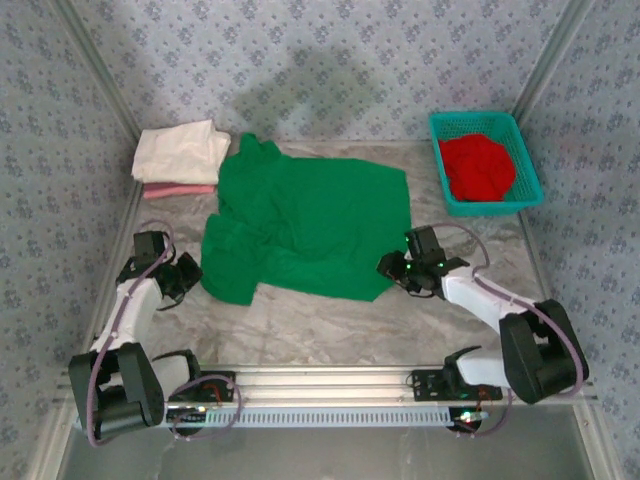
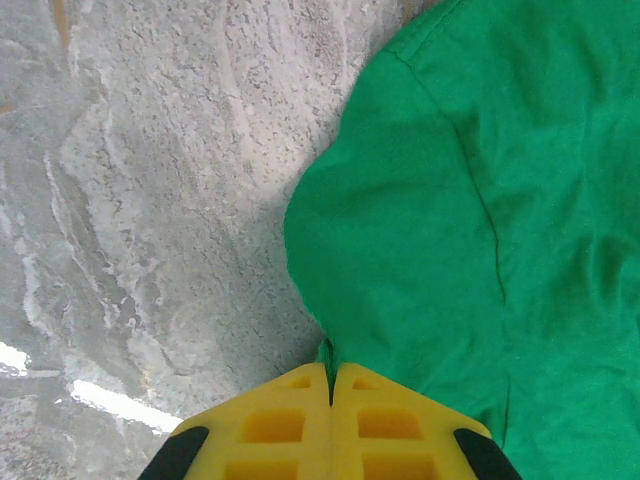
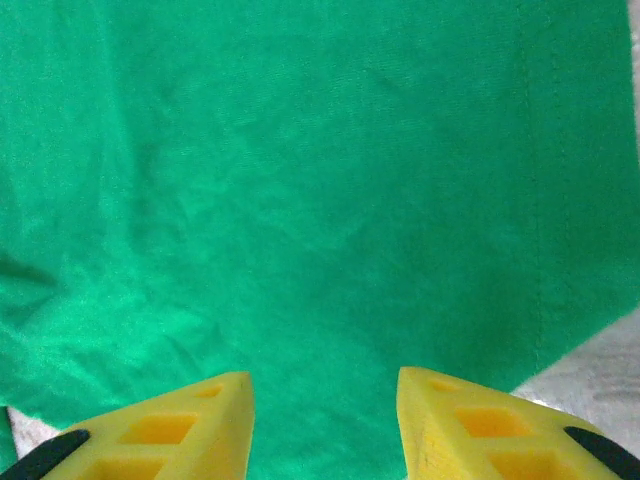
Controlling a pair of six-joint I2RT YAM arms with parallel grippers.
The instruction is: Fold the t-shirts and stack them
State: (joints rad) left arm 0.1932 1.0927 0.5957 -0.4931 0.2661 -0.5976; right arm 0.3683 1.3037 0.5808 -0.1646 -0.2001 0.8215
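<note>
Green shirt spread out on worktop, ready for fold. Left arm bent low at its near-left corner, jaws pinching cloth edge tight. Right arm stretched low to near-right corner, jaws apart over cloth, likely to grab too. White shirt folded, far-left of green shirt.

Robot-lab test booth: wallpapered walls, marble-look tabletop, aluminium rail.
</note>
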